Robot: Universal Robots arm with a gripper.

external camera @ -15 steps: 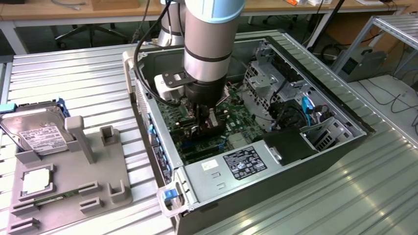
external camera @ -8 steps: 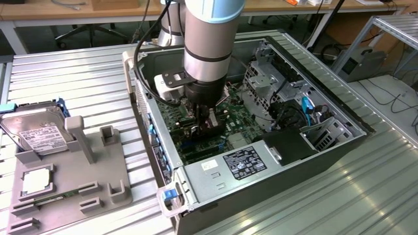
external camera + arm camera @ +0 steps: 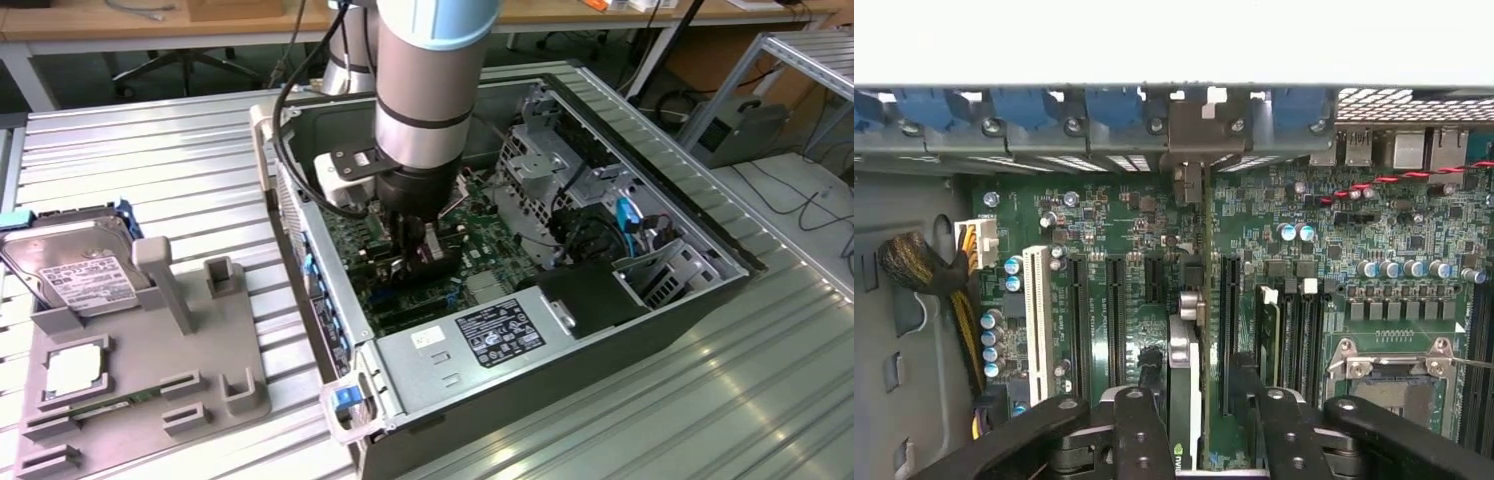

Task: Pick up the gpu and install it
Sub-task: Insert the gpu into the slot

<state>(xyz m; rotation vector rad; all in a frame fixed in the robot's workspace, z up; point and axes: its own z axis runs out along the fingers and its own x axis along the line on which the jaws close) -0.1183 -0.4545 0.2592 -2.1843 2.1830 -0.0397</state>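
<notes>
My gripper (image 3: 419, 250) is lowered inside the open computer case (image 3: 667, 300), just above the green motherboard (image 3: 494, 225). It is open around the gpu (image 3: 435, 264), a thin dark card standing on edge. In the wrist view the gpu (image 3: 1185, 375) runs edge-on between the black fingers (image 3: 1139, 430) of the gripper (image 3: 1199, 445). It stands over the motherboard (image 3: 1144, 215) among the long black expansion slots (image 3: 1116, 320). Its metal bracket end (image 3: 1190, 180) reaches toward the case's rear slot openings (image 3: 1104, 110). I cannot tell whether the card's edge touches a slot.
A grey fixture (image 3: 200, 340) outside the case holds a silver hard drive (image 3: 74, 265) and a square CPU chip (image 3: 74, 370). Inside are the power supply (image 3: 501, 330), drive cage (image 3: 534, 165), blue cable (image 3: 625, 220), a CPU socket (image 3: 1394, 365), a white slot (image 3: 1037, 310) and a cable bundle (image 3: 914, 265).
</notes>
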